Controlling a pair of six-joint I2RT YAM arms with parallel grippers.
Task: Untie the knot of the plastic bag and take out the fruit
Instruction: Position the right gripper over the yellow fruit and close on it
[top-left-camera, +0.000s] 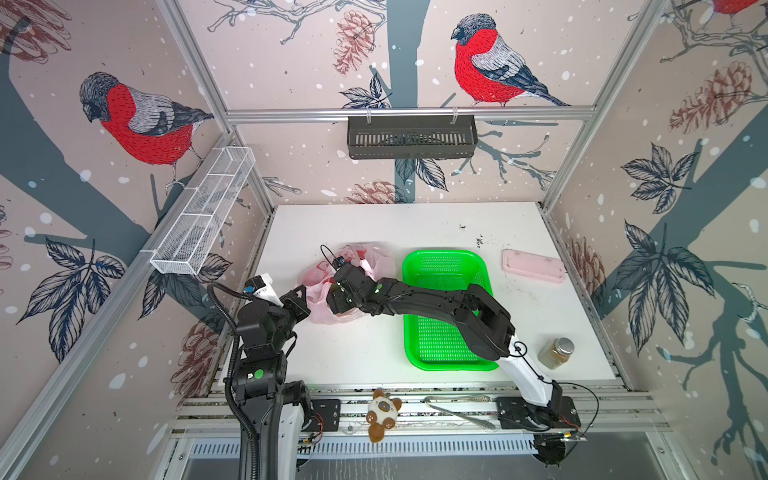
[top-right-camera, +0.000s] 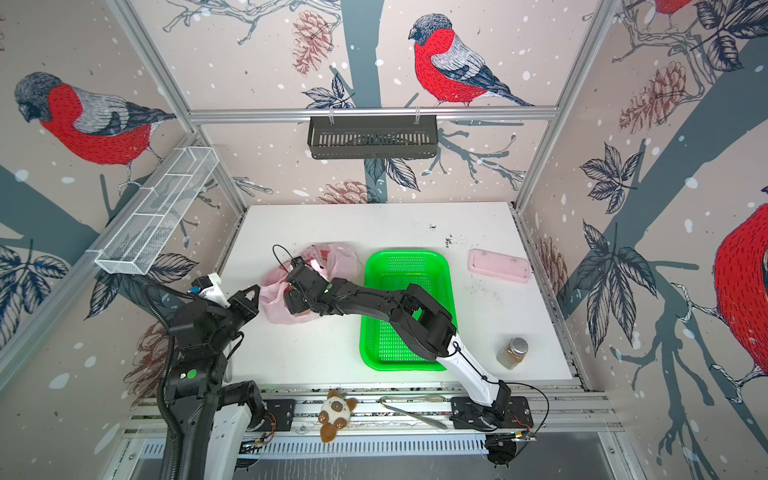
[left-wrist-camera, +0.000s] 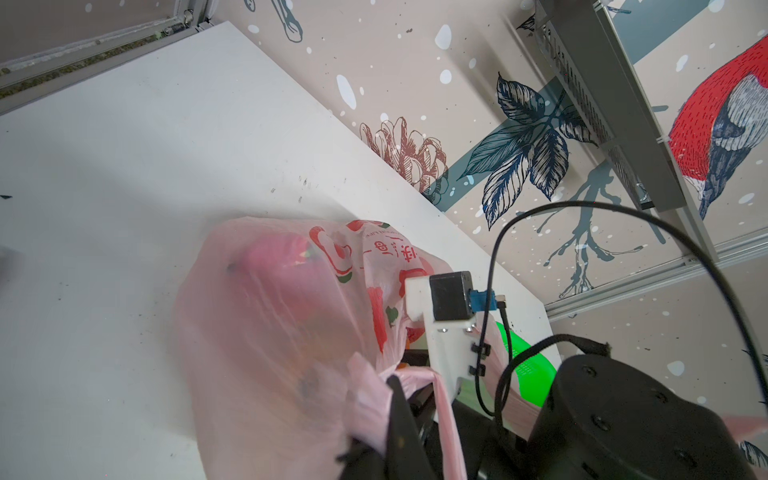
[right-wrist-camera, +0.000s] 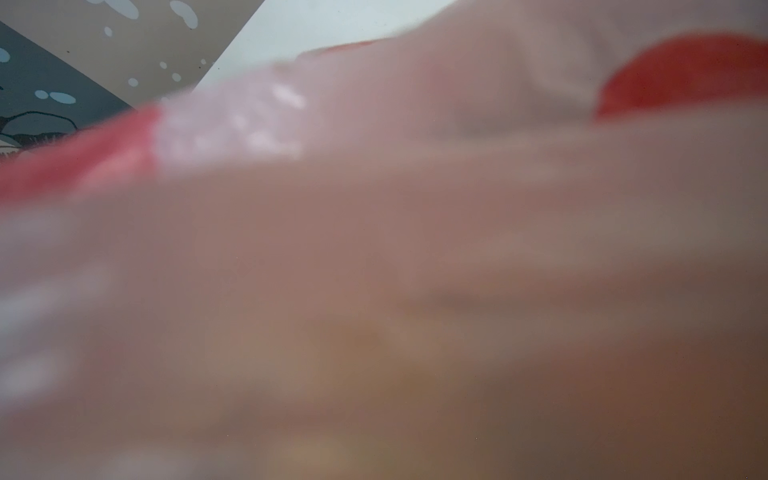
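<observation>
In both top views the plastic bag lies crumpled on the white bench, just left of a green basket. The left claw is at the bag's near-left edge, pinched tight on its film. The right claw reaches over the basket and is sunk into the bag. Its tips are hidden, so I cannot tell whether it is released or clenched.

In the left wrist view the bag bulges directly in front of the left claw, which is clenched on bunched film. A handle strip hangs beside it. A magenta fruit shows through the film.

In the right wrist view blurred pink bag film covers nearly everything, and the claw itself cannot be made out.
</observation>
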